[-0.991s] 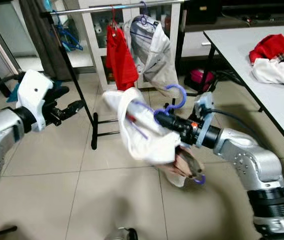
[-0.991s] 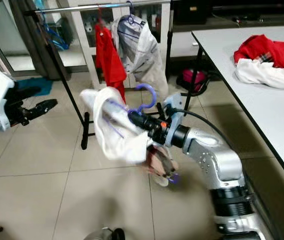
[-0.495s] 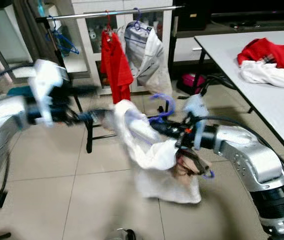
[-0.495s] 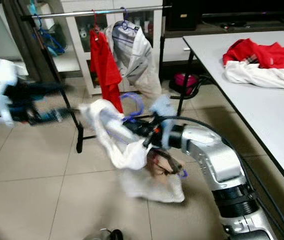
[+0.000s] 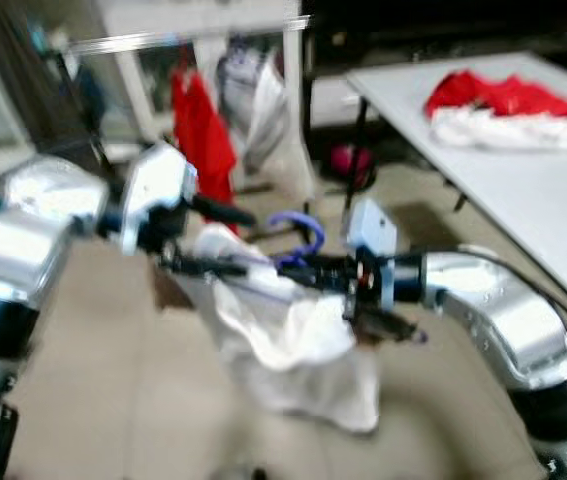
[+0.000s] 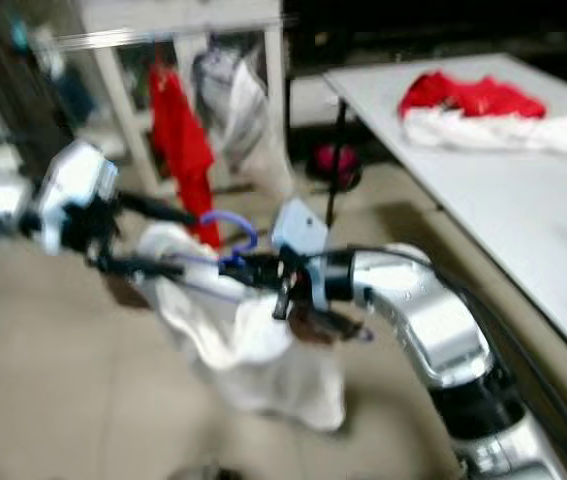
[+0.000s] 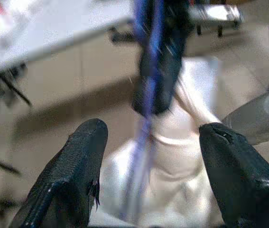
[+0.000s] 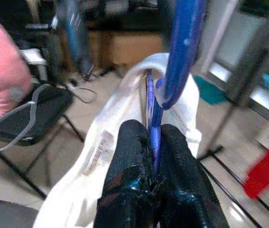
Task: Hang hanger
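Observation:
A blue hanger [image 5: 298, 238] carries a white garment [image 5: 288, 345] that sags toward the floor. My right gripper [image 8: 153, 137] is shut on the hanger's neck just below the hook [image 8: 181, 47], in front of me at mid height. My left gripper [image 5: 225, 240] has come in from the left and stands open at the garment's near shoulder. In the left wrist view its fingers [image 7: 72, 175] stand on either side of the hanger [image 7: 146, 95] without touching it. The clothes rail [image 5: 163, 40] stands behind, holding a red garment [image 5: 201, 135] and a white one [image 5: 258, 95]. The eye views are blurred.
A white table [image 5: 523, 200] runs along the right, with red and white clothes [image 5: 498, 105] piled on it. The rail's stand and foot lie just behind my left arm. A black chair [image 8: 34, 114] and a blurred pink shape [image 8: 1, 80] appear in the right wrist view.
My left gripper has swung in from the far left to the hanger. The right arm has kept hold, and the garment now hangs lower. The camera has shifted and blurred.

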### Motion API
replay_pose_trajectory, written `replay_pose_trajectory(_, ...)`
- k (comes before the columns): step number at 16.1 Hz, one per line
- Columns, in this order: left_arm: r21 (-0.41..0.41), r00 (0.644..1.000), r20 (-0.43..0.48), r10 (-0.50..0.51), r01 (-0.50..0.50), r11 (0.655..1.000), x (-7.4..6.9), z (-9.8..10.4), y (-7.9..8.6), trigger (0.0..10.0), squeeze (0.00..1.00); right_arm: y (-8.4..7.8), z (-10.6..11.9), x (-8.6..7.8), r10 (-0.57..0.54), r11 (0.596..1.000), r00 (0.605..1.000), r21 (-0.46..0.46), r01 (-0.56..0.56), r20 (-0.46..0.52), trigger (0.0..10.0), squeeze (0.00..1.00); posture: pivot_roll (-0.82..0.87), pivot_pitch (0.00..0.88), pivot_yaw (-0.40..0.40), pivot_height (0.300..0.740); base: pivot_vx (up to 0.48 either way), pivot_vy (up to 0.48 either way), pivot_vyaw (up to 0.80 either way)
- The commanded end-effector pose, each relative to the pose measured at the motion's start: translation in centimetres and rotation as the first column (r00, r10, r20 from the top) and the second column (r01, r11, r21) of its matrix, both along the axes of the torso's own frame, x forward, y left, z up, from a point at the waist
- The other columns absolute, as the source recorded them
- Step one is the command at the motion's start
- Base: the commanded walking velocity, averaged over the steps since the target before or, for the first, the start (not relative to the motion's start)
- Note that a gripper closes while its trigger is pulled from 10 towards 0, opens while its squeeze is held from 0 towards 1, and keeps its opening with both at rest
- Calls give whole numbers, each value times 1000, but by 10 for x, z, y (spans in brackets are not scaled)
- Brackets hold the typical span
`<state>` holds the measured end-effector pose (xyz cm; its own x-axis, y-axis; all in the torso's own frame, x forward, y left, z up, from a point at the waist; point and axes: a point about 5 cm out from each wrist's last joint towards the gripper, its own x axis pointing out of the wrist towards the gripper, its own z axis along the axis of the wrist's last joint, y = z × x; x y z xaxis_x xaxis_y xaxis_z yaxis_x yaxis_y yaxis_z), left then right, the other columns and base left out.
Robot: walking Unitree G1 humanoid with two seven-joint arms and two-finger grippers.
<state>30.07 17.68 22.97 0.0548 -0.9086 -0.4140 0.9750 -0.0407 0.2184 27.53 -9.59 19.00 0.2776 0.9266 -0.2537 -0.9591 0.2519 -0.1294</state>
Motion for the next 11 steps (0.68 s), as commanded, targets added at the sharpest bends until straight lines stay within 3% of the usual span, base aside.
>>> replay_pose_trajectory(1,38,999,5,-33,33,999,-1,0,0,10000,0,6,8,-3,47,999,998,3,-48,40,10000,0,-91,0,144,740,0,0,0)
replay_pose_trajectory(3,67,995,-26,-97,99,993,-1,-8,-6,9451,0,11,7,-7,100,995,994,-27,-99,44,10000,0,-95,0,144,740,0,0,0)
replay_pose_trajectory(4,107,992,-27,-124,126,986,-1,-14,-6,7059,0,13,7,-9,128,991,991,-42,-126,44,10000,0,-98,0,144,740,0,0,0)
replay_pose_trajectory(6,125,990,-29,-134,137,983,0,-17,-6,4196,0,14,7,-10,139,989,989,-50,-137,45,10000,0,-99,0,145,740,0,0,0)
replay_pose_trajectory(7,137,991,-32,-134,137,981,3,-19,-6,0,0,15,7,-11,152,987,987,-59,-149,47,10000,0,-100,0,144,740,0,0,0)
replay_pose_trajectory(11,156,995,-41,-88,94,983,6,-26,-5,0,0,19,6,-12,175,983,984,-72,-171,45,10000,0,-94,0,137,740,0,0,0)
